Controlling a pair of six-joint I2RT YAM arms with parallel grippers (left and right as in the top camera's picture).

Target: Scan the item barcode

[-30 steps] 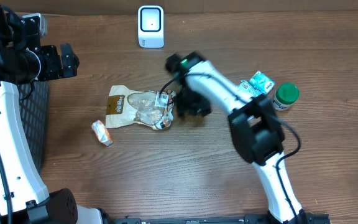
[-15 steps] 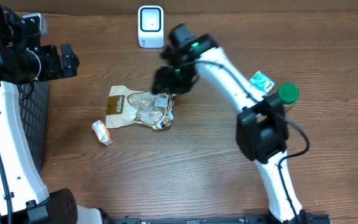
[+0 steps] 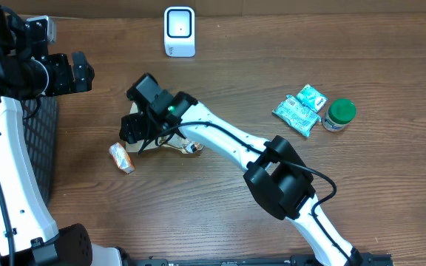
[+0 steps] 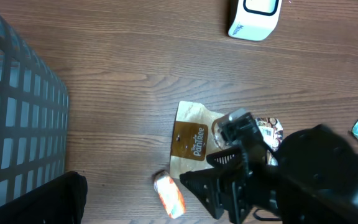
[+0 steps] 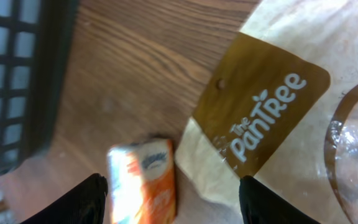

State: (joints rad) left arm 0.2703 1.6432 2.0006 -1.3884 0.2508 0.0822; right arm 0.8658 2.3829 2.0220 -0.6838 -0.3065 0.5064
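Right gripper (image 5: pixel 174 194): fingers spread, nothing pinched, over the pouch's label end.
Left gripper (image 3: pixel 81 72): jaws spread wide, empty, at the table's left side near the black mesh basket (image 4: pixel 23 118).
Item: tan paper snack pouch with brown label and clear window (image 4: pixel 190 140), flat on the wooden table (image 3: pixel 220 222), partly under the right arm.
Neighbour: small orange-and-white packet (image 3: pixel 121 157), just beside the pouch's corner.
Scanner: white box-shaped barcode scanner (image 3: pixel 179 31), at the far edge, well apart from the pouch.

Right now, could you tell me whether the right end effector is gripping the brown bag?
No, the right end effector stands part open above the brown bag, closed on nothing.
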